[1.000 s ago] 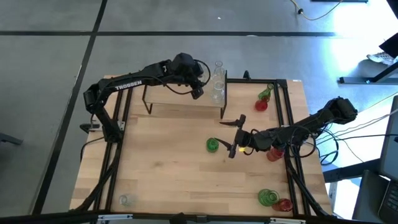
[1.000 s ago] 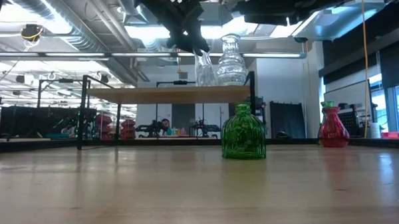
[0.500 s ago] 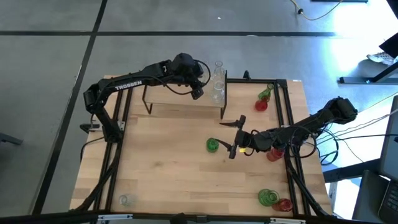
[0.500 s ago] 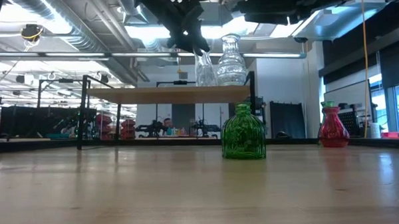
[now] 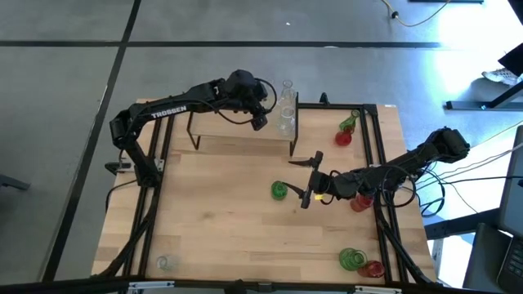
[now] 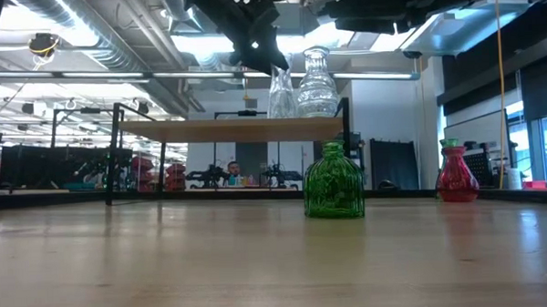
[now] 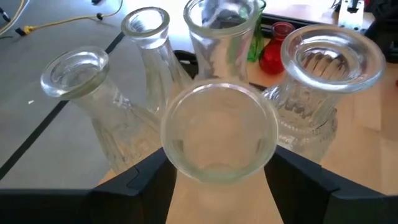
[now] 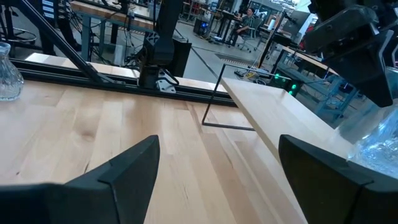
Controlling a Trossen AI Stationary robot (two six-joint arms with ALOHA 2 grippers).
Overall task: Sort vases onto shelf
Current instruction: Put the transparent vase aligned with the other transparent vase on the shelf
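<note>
- The shelf [image 5: 237, 129] sits in the upper middle of the high view, at the table's [image 5: 229, 220] far edge; clear vases [image 5: 286, 110] stand bunched at its right end.
- In the left wrist view, one clear vase [image 7: 219, 134] shows its round mouth between the left gripper's [image 7: 217, 186] dark fingers [image 7: 146, 180], with other clear vases packed close around it.
- The left gripper's fingers stand on either side of that vase's neck; I cannot tell whether they pinch it or stand just off the glass.
- In the low view this gripper hangs at the upper middle, above the shelf board, by a clear vase.
- A green vase [image 5: 279, 190] stands alone on the table at the centre of the high view, upright.
- The right gripper [image 5: 310, 180] is just right of the green vase, its fingers [image 8: 127, 168] spread wide and holding nothing.
- A green and a red vase [image 5: 343, 137] sit at upper right; another red vase [image 5: 360, 202] lies under the right arm.
- A green and red pair [image 5: 359, 263] is at lower right, and a clear vase [image 5: 166, 263] at lower left.
</note>
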